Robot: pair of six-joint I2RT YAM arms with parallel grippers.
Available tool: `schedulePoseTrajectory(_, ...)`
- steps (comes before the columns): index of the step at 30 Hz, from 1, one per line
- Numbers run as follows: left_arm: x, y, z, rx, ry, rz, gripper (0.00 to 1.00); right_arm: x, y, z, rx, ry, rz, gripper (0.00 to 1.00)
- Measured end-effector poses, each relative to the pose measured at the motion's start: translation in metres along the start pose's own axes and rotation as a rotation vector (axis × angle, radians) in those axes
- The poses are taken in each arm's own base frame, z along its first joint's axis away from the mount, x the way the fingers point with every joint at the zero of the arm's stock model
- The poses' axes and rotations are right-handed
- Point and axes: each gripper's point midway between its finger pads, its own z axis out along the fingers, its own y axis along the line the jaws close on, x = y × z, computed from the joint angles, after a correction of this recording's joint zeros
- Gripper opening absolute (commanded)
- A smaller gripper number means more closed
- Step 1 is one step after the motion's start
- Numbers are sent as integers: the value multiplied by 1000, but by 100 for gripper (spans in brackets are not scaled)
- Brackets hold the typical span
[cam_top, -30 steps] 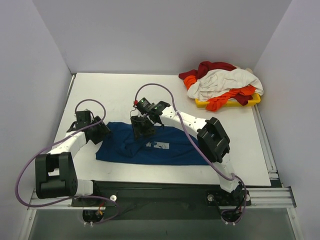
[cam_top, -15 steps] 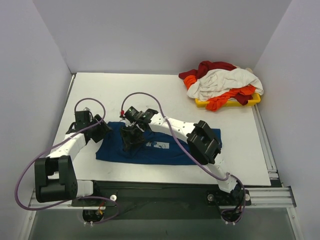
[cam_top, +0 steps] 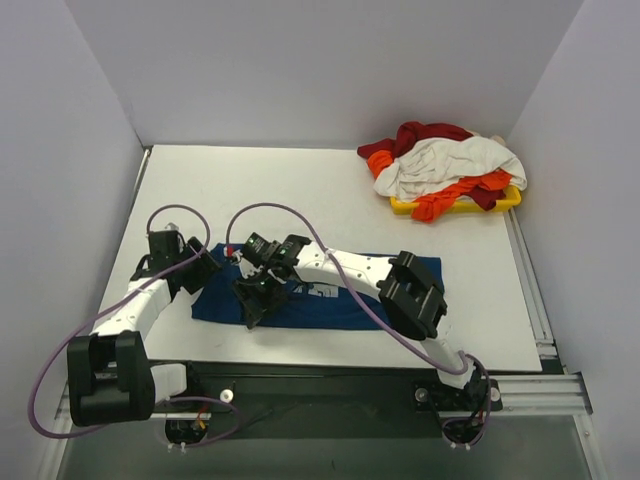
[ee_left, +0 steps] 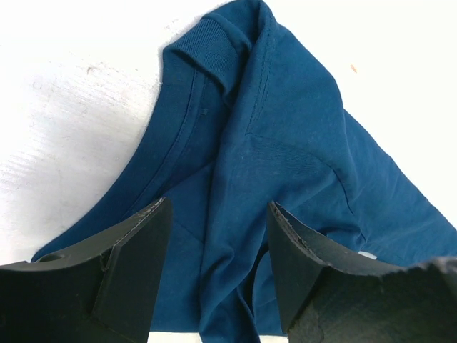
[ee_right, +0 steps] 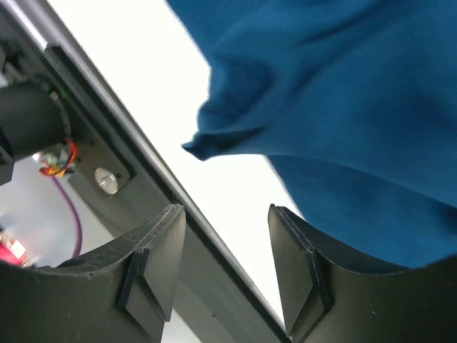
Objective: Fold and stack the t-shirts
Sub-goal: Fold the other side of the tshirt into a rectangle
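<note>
T-shirts in two places: dark blue shirt [cam_top: 310, 312] lying rumpled on the table [cam_top: 250, 180] in the lower middle of the overhead view, the rest heaped at upper right. Furthest left, left gripper [cam_top: 200, 270] poised over the blue shirt's left end, jaws well apart with nothing pinched; in the left wrist view, astride a raised crease, with the ribbed neckband [ee_left: 207, 46] near the top of the frame. Just to the right, right gripper [cam_top: 252, 300] low at the shirt's near edge, jaws likewise spread and empty; in the right wrist view, a loose blue corner [ee_right: 196, 148] hanging left of centre, beyond the fingers. Further right, more blue cloth running on beneath the right arm. At upper right, pile of red, white and orange shirts [cam_top: 440, 165] slumped over a yellow tray [cam_top: 505, 203]. Judged light, thin and floppy: bound to sag, drag and bunch if lifted by a single point, with no risk of breakage and little slip once pinched. Best taken at stitched or doubled spots such as the neckband, a shoulder seam or a hem corner, one gripper at each end of the same edge, so as to carry the fold over evenly. Worth pinching low against the table, with care not to catch an extra layer at the crease.
</note>
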Motion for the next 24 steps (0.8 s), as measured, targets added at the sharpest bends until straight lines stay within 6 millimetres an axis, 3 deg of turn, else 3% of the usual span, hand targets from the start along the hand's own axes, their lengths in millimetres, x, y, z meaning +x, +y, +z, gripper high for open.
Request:
schedulePoseTrajectory(7, 2, 0, -4, 1, -1, -1, 65, -38, -47, -43, 109, -146, 54, 50)
schedulePoseTrajectory(12, 10, 4, -9, 2, 3, -5, 65, -60, -86, -58, 190, -213, 97, 50)
schedulePoseTrajectory(17, 24, 11, -8, -15, 34, -18, 65, -83, -88, -51, 197, -253, 63, 50)
schedulePoseTrajectory(24, 27, 9, -5, -12, 44, -13, 64, -76, -97, -25, 204, -209, 50, 50)
